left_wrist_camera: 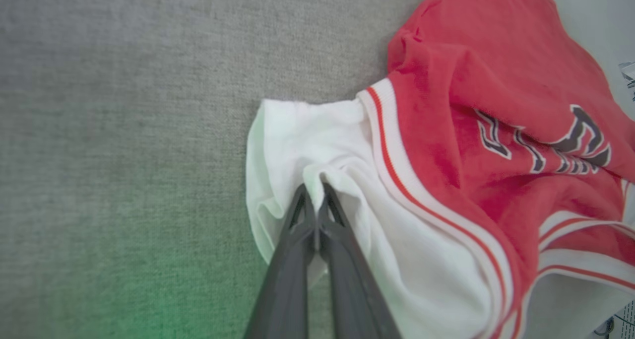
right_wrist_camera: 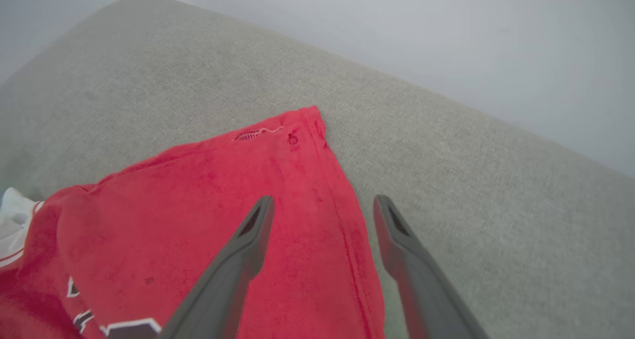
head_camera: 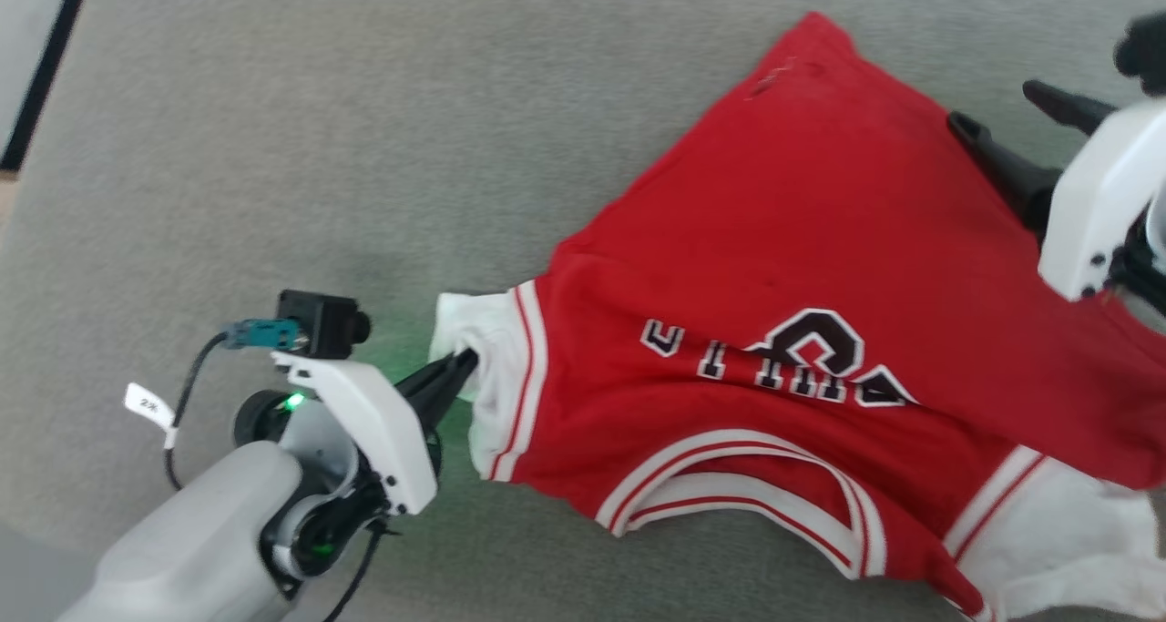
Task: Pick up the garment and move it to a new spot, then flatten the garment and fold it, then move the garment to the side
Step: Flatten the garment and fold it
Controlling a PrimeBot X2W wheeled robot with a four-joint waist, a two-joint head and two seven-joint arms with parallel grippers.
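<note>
The garment [head_camera: 802, 267] is a red jersey T-shirt with white sleeves and black lettering, spread unevenly over a grey fabric surface. My left gripper [head_camera: 460, 367] is shut on its white sleeve [left_wrist_camera: 317, 145], the two dark fingers pinching a fold of the cloth [left_wrist_camera: 313, 190]. My right gripper [right_wrist_camera: 322, 202] stands open above the shirt's red hem edge [right_wrist_camera: 342, 220], one finger over the red cloth and the other over the grey surface, nothing between them. In the head view the right gripper [head_camera: 1002, 117] is at the shirt's far right edge.
The grey fabric surface [head_camera: 364, 148] stretches wide to the left and behind the shirt. Its far edge [right_wrist_camera: 446, 101] meets a pale wall. A dark strip [head_camera: 46, 66] runs along the upper left corner of the head view.
</note>
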